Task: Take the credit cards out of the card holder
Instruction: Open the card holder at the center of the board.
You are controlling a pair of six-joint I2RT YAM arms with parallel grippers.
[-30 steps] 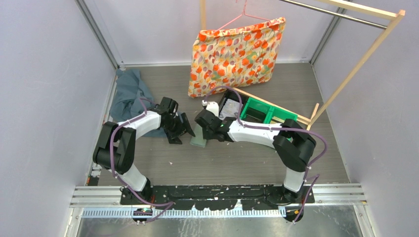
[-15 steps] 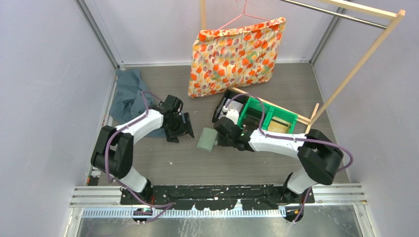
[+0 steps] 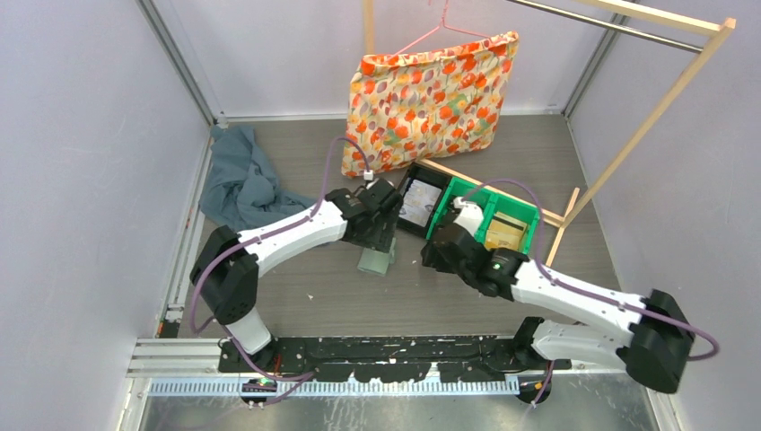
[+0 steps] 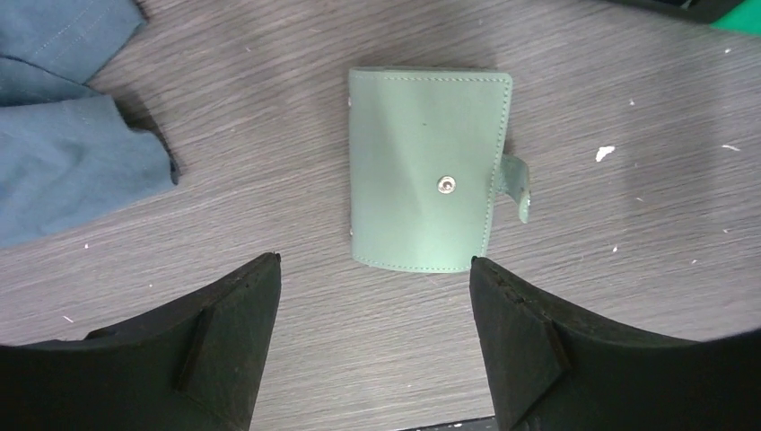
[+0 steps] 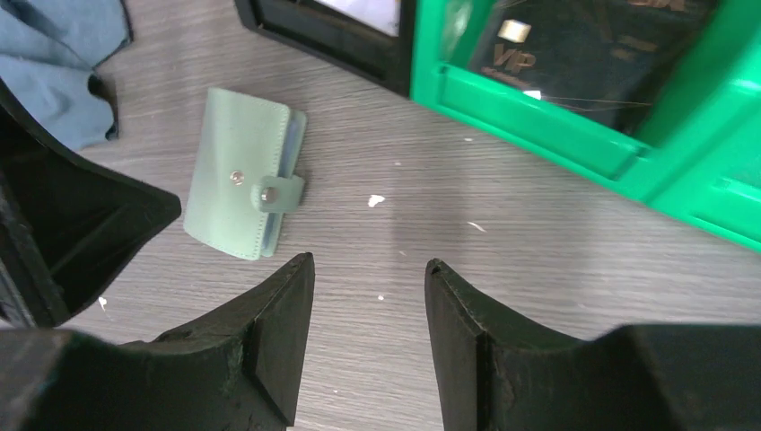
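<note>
On table point(image 4: 628, 224), card holder point(image 4: 429, 171) lies folded; L pincer point(image 4: 372, 262) & R pincer point(image 5: 370, 262) both apart, empty.

Card holder point(image 4: 422, 171): folded over; pockets and contents hidden; far end covered by left gripper point(image 3: 379, 241) in the overhead view.
Blue cloth point(image 4: 72, 117): cut off at left and top edges, left wrist view.
Green bin point(image 5: 574, 135): runs off top and right edges, right wrist view.
Dark item point(image 5: 583, 54) in bin: gold lettering blurred, cropped.
Black tray point(image 5: 314, 31): mostly shown overhead.
Right gripper point(image 3: 438, 255): finger gap too small to tell overhead.
</note>
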